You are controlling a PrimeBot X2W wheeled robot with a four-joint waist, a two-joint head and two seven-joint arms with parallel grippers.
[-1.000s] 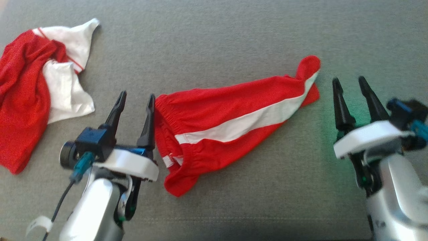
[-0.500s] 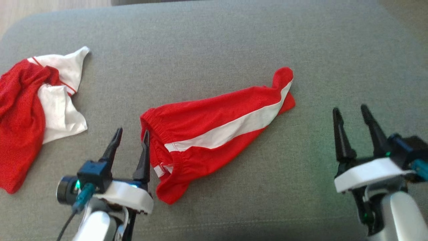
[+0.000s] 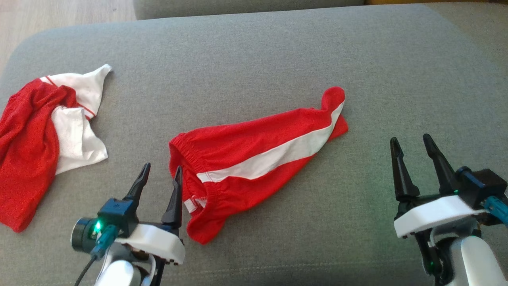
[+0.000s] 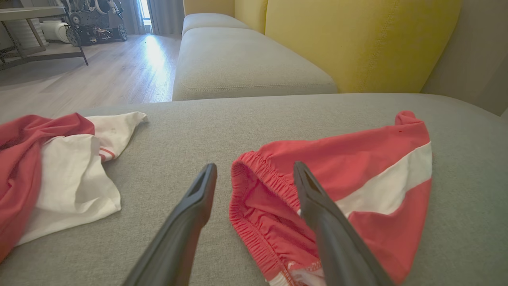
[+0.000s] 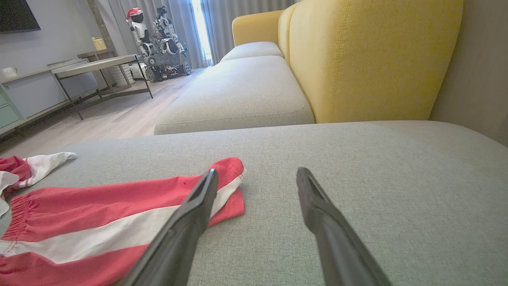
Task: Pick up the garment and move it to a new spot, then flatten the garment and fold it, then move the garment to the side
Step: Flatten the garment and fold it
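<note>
1. Red shorts [image 3: 258,159] with a white stripe lie mid-cushion on the grey sofa seat [image 3: 278,51], waistband end toward the left gripper [image 3: 163,167].
2. Left gripper: fingers spread, nothing in them, tips just beside the waistband.
3. Right gripper [image 3: 409,138]: spread too, empty, off to the right of the leg end.
4. A bunched red-and-white shirt [image 3: 35,139] sits far left.

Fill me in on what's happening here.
A two-armed robot is working over red shorts with a white stripe, lying on a grey sofa cushion. Both grippers are open and empty: the left gripper hovers by the waistband, the right gripper beyond the leg end. A crumpled red-and-white garment lies to the left.
</note>
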